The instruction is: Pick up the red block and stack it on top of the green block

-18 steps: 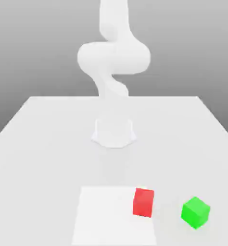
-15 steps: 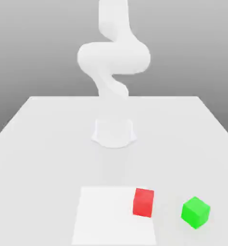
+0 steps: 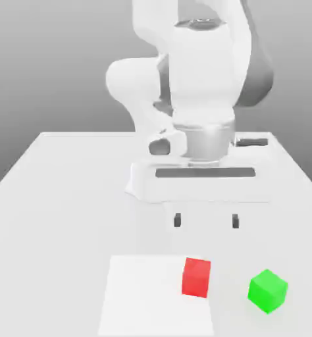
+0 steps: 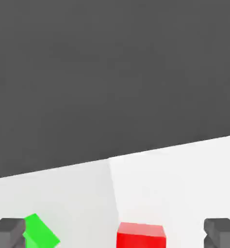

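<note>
Your end effector (image 3: 206,221) is wide open above the red block (image 3: 196,278) — come down off-center and a finger could clip it, maybe shoving it toward the green block (image 3: 268,291).

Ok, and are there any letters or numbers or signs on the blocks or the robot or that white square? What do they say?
None. I see no words, numbers or signs on the red block, the green block, the white square or the robot arm.
</note>
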